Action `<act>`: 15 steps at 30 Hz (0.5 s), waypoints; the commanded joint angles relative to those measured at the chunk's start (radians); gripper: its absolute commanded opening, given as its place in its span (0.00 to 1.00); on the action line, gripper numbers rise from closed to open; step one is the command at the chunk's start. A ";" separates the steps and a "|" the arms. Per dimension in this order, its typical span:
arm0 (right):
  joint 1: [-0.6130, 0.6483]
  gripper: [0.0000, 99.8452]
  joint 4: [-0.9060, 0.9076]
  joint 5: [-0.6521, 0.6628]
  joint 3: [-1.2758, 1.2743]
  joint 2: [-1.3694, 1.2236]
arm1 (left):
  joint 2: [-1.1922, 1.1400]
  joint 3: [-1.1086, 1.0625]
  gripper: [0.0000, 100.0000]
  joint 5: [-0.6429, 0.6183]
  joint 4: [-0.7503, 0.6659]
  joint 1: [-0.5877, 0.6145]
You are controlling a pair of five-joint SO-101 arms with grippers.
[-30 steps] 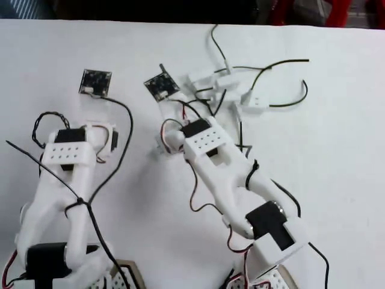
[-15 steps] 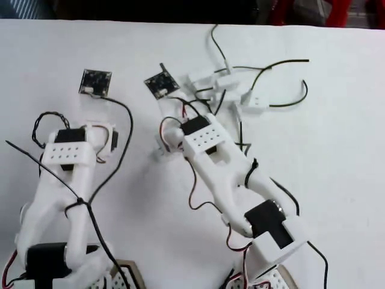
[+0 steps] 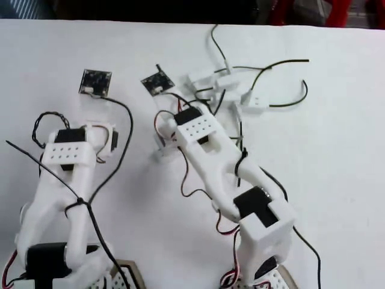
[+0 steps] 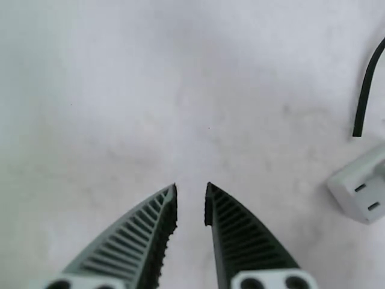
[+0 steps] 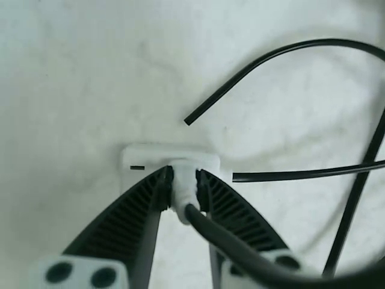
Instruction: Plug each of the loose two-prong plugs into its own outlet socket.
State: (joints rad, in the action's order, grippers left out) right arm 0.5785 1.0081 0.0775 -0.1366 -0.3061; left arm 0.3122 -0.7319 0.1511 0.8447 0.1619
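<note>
My right pincer grips a white plug pressed against a socket; my left pincer hangs narrowly parted.

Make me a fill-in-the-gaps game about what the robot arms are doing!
1. The right gripper is shut on a white ____ at an outlet socket.
2. The cord running from it is coloured ____.
3. The left gripper is open and holds ____.
Missing words: plug; black; nothing.
</note>
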 commanded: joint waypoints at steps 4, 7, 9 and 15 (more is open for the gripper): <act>0.022 0.02 0.031 -0.003 0.005 -0.073 | 0.053 0.008 0.10 -0.008 -0.023 0.012; 0.030 0.02 0.033 -0.002 0.005 -0.101 | 0.053 0.008 0.10 -0.008 -0.023 0.012; 0.035 0.02 0.033 -0.002 0.005 -0.114 | 0.053 0.008 0.10 -0.008 -0.023 0.012; 0.065 0.02 0.033 -0.002 0.005 -0.151 | 0.053 0.008 0.10 -0.008 -0.023 0.016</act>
State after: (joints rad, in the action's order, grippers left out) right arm 0.6015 1.0111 0.0760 -0.1274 -0.4012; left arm 0.3122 -0.7319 0.1511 0.8447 0.1619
